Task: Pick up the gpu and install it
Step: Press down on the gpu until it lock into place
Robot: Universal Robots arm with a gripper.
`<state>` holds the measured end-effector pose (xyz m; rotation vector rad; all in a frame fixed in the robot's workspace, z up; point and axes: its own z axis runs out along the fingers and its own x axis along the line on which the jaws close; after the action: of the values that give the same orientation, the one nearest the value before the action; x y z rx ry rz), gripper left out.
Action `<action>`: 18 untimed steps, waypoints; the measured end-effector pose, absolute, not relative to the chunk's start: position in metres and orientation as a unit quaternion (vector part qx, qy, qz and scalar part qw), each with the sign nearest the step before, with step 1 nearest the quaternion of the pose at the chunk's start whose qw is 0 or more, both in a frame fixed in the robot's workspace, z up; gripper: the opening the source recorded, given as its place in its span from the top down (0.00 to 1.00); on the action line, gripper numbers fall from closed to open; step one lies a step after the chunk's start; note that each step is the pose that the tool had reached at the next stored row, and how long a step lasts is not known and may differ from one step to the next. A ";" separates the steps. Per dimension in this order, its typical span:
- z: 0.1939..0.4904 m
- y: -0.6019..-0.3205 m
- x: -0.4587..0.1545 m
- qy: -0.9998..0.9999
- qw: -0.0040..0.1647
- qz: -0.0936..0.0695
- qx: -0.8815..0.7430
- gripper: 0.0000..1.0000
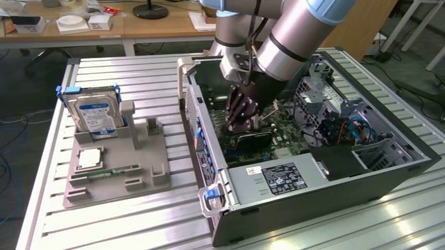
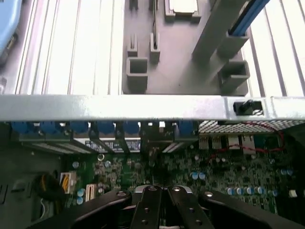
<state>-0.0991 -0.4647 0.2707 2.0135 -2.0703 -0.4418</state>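
Looking mid-frame in the exterior view, we've got the pincer (image 1: 245,121) clamped shut inside the case (image 1: 389,179), with the gpu (image 1: 251,139) just under it on the motherboard (image 1: 288,136).

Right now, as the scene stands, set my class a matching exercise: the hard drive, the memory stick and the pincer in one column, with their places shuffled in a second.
Column one:
1. hard drive
2. memory stick
3. pincer

Column two:
A. inside the open computer case, over the motherboard
B. standing upright in the grey holder
C. standing on its long edge in the grey holder

Pairs: 1-B, 2-C, 3-A
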 end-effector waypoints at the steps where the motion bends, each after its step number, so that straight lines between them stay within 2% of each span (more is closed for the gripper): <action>1: 0.271 -0.464 -0.099 -0.703 0.117 -0.157 0.684 0.90; 6: 0.271 -0.464 -0.099 -0.698 0.146 -0.186 0.676 0.90; 18: 0.268 -0.464 -0.102 -0.696 0.152 -0.191 0.675 0.90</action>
<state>-0.1016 -0.4639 0.2681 1.9370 -1.9990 -0.5488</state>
